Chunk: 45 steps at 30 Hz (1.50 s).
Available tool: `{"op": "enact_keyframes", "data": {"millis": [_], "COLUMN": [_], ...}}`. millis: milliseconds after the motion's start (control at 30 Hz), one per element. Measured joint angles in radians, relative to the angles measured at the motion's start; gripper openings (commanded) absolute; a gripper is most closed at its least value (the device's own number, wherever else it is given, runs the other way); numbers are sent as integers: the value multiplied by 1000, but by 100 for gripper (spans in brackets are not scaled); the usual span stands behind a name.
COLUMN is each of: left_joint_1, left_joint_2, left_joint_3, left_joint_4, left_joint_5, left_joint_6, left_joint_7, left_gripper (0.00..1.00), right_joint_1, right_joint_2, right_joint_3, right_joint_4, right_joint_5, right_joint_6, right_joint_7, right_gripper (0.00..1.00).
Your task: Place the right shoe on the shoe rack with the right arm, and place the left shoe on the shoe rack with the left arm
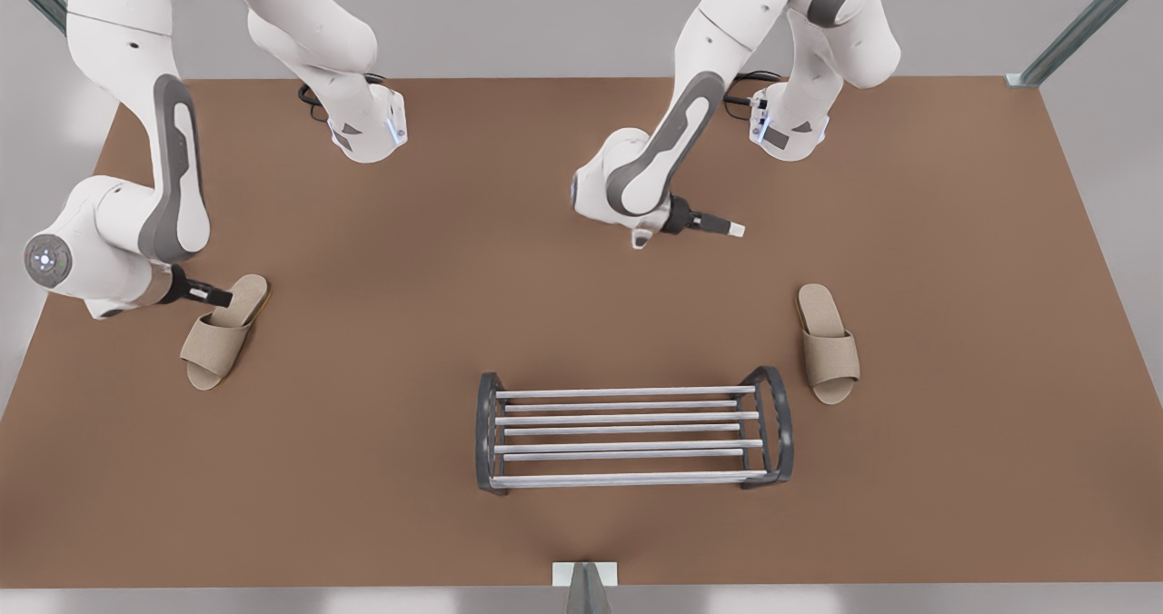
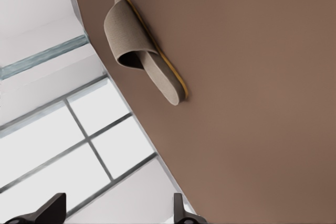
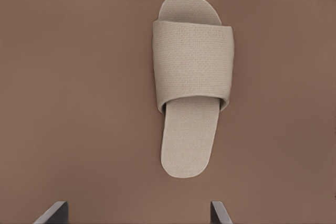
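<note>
Tabletop [image 1: 409, 260]: right claw [image 1: 221, 299] over right shoe [image 1: 216, 340], left claw [image 1: 734, 229] beyond rack [image 1: 631, 430].

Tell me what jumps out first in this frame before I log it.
The right gripper is open at the heel end of the right shoe, at the front view's left. The left gripper hovers open over bare table, well short of the left shoe, which lies beside the rack's end. The shoe rack stands between them, with neither slipper on its silver bars yet.
</note>
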Motion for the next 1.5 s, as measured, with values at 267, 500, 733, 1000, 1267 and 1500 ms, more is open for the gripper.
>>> {"op": "enact_keyframes", "data": {"millis": [267, 500, 733, 1000, 1267, 1500], "left_joint_1": [-7, 116, 219, 252, 272, 283], "left_joint_2": [-162, -120, -79, -62, 15, 63], "left_joint_3": [124, 273, 276, 313, 353, 354], "left_joint_4": [-328, -389, -423, -429, -388, -333], "left_joint_5": [487, 744, 1086, 1304, 1428, 1476], "left_joint_6": [524, 786, 922, 966, 969, 965], "left_joint_7": [-1017, -1692, -2138, -2233, -2233, -2233], "left_gripper": [100, 100, 100, 100, 100, 100], "right_joint_1": [-131, -190, -188, -200, -201, -200], "right_joint_2": [75, 102, 101, 70, 78, 120], "right_joint_3": [2, 3, 29, 69, 79, 77], "right_joint_4": [-7, -49, -77, -194, -187, -189], "right_joint_5": [4, 5, 8, 10, 11, 11], "right_joint_6": [307, 455, 472, 484, 514, 538], "right_joint_7": [-164, -315, -408, -456, -473, -482], "right_gripper": [100, 100, 100, 100, 100, 100]}}
